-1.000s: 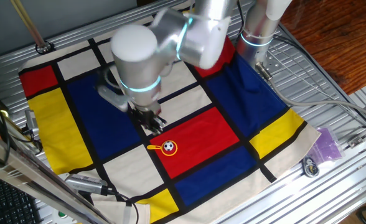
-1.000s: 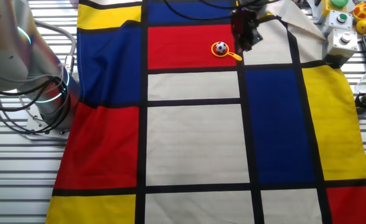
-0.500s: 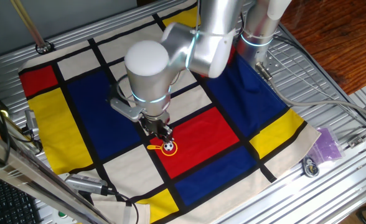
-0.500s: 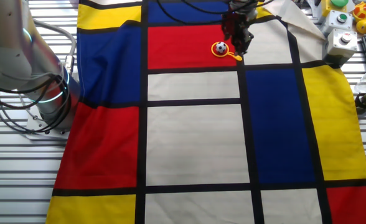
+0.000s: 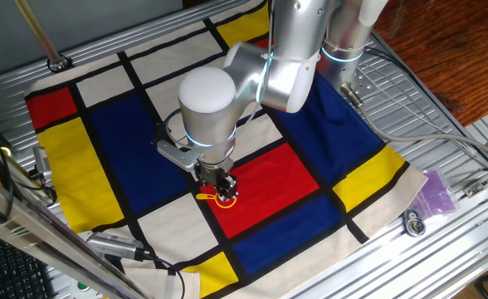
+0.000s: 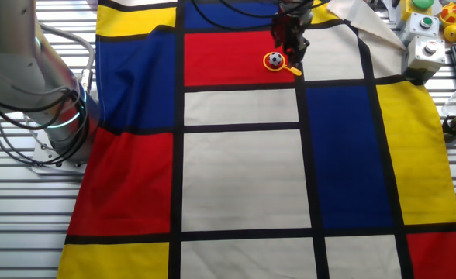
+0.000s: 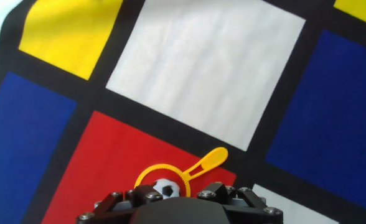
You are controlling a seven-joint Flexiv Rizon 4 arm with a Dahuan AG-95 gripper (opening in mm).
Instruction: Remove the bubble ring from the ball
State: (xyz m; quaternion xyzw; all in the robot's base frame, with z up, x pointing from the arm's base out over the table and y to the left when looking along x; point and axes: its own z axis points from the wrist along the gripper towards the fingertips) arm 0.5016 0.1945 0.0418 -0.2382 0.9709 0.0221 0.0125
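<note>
The yellow-orange bubble ring [image 7: 147, 173] lies flat on a red square of the cloth, around the small black-and-white ball [image 7: 165, 186]. Its short handle [image 7: 211, 160] points up and to the right in the hand view. My gripper [image 7: 178, 198] hangs just above the ball and ring. It is open and empty, with one finger on each side of the ball. In one fixed view the gripper [image 5: 220, 186] covers most of the ball, and the ring's handle [image 5: 204, 198] shows to its left. In the other fixed view the ball [image 6: 274, 60] and the ring [image 6: 291, 70] lie just below the gripper [image 6: 288, 43].
The table is covered by a cloth [image 5: 103, 141] of red, blue, yellow and white squares with black lines. Button boxes [image 6: 427, 48] stand past the cloth's far right corner. A purple bag [image 5: 437, 193] and a round metal part [image 5: 413, 222] lie off the cloth's edge.
My gripper has moved across the cloth from beside the ring to right over the ball and ring, and has come lower. The ring and ball have not moved.
</note>
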